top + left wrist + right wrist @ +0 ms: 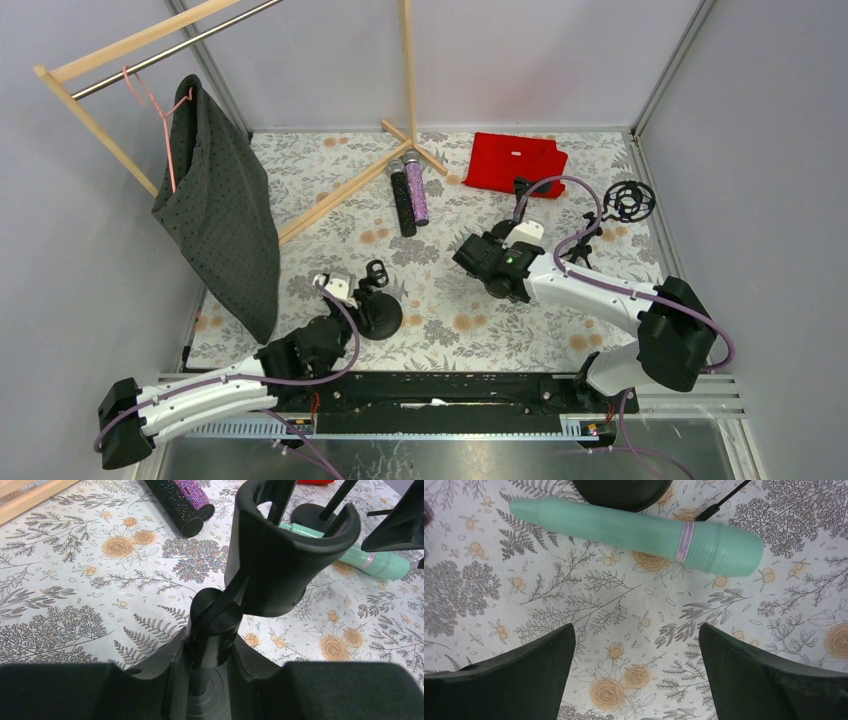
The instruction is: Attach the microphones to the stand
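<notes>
Left claw (pixel 207 649) clamped on stand (pixel 280 555), its base mostly visible; right claw (pixel 635 632) apart near mint-green microphone (pixel 634 532)

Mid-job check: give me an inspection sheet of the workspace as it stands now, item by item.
Surface: floral-print tablecloth, lying flat.
Job's things: mint-green plastic stick microphone lying flat below the right claw; black stick microphone and glittery purple stick microphone side by side further back; black round-based clip stand, clip empty; black stand with ring mount, ring empty.
Clutter: red folded cloth; dark dotted garment hanging on wooden rack.
Claws: left claw shut on the clip stand's post; right claw open, holding nothing.
Cables: purple cables along both arms, one looping near the ring mount.
Surroundings: grey panel walls.
</notes>
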Motion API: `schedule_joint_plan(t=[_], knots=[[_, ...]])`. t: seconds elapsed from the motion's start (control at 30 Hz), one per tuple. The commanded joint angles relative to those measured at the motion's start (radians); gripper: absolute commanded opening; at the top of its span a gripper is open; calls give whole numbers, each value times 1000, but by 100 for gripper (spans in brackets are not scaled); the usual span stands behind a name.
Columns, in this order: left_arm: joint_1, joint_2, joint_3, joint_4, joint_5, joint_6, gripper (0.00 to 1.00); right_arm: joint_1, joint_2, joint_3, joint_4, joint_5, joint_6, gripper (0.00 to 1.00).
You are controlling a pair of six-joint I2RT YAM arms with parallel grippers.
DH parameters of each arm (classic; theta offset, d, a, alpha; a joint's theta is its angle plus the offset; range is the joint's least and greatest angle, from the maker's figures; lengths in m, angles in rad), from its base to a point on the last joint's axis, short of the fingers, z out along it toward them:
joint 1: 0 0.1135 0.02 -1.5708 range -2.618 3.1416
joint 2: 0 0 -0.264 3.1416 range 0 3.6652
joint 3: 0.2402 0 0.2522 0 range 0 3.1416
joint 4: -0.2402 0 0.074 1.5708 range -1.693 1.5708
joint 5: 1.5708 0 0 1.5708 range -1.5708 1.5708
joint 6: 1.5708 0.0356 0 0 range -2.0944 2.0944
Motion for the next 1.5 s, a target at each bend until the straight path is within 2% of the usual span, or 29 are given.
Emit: schedule_joint_plan(t=[0.0, 0.23, 0.37, 0.47, 0.57, 0.7, 0.83, 0.93, 1.07, 1.23, 1.47], knots=[[1, 12, 43, 71, 28, -9, 0, 3, -7, 12, -20, 87, 170, 100], [1, -4, 38, 68, 25, -10, 0, 3, -2, 36, -15, 121, 237, 100], [0, -4, 38, 69, 24, -10, 0, 3, -6, 53, -73, 163, 337, 100], [0, 0, 40, 69, 24, -11, 0, 3, -16, 31, -37, 188, 409, 100], [1, 1, 40, 68, 24, -12, 0, 3, 19, 47, -86, 226, 647, 97], [1, -7, 38, 65, 24, -14, 0, 3, 181, 237, -444, 268, 1051, 95], [1, -14, 37, 64, 24, -14, 0, 3, 366, 424, -722, 314, 1292, 91], [1, -14, 38, 64, 26, -14, 0, 3, 401, 423, -727, 321, 1378, 90], [1, -19, 36, 63, 27, -15, 0, 3, 383, 343, -634, 322, 1429, 90], [0, -25, 34, 62, 27, -15, 0, -12, 416, 355, -681, 314, 1480, 90], [1, -12, 37, 67, 31, -14, 0, -64, 392, 277, -531, 262, 1410, 90]])
